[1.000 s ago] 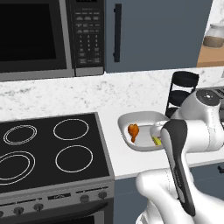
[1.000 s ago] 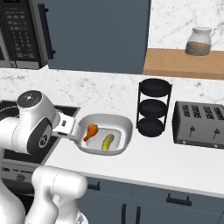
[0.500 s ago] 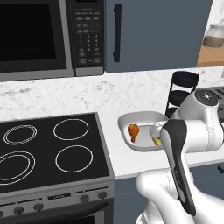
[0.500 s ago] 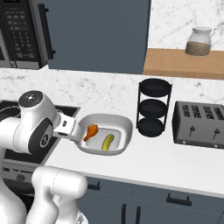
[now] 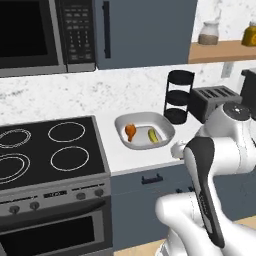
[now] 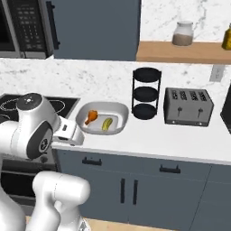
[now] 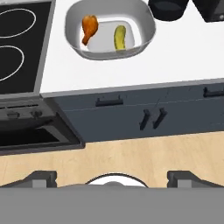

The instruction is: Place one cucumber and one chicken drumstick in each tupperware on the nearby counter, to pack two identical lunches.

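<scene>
You've got one tupperware (image 7: 146, 30) packed on the counter beside the stove — drumstick (image 7: 89, 27) and cucumber (image 7: 119, 37) inside. Second lunch remains. Gripper (image 7: 112, 178) open wide, empty.

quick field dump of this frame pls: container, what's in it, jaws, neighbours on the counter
container: one tupperware on the white counter, right of the stove
contents: chicken drumstick and cucumber, side by side, apart
gripper: jaws open, empty, back from the counter above the floor
neighbours: black tiered rack, then toaster further right
above: microwave, jar on wooden shelf
</scene>
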Controlling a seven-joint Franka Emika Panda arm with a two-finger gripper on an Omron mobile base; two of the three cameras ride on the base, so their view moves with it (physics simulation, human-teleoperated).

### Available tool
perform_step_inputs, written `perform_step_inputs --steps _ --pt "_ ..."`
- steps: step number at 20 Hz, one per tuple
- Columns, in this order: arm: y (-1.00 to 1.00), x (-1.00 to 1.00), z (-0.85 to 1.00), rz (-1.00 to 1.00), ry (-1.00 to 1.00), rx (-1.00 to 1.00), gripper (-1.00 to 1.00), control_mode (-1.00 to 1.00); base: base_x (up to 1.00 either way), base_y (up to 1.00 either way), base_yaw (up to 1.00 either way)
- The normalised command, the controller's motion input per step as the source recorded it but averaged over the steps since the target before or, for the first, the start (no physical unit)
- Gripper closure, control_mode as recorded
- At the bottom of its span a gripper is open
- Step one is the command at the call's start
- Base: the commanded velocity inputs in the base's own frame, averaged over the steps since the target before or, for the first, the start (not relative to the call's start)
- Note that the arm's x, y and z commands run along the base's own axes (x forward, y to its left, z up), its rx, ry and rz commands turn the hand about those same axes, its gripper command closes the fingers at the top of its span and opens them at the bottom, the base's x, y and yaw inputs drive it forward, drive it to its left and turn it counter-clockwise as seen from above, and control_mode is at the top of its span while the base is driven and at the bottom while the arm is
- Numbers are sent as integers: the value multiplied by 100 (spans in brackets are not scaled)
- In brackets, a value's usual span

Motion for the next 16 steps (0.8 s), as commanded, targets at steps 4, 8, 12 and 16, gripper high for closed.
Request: perform_step_inputs --steps 4,8,12,16 --pt "0 0 0 0 0 0 -100 100 -88 -97 -23" --pt "0 0 0 0 0 0 -100 100 -26 -100 -26" --pt "0 0 0 0 0 0 -100 100 0 -100 -27" --pt "0 0 0 0 0 0 -100 100 0 -100 -20"
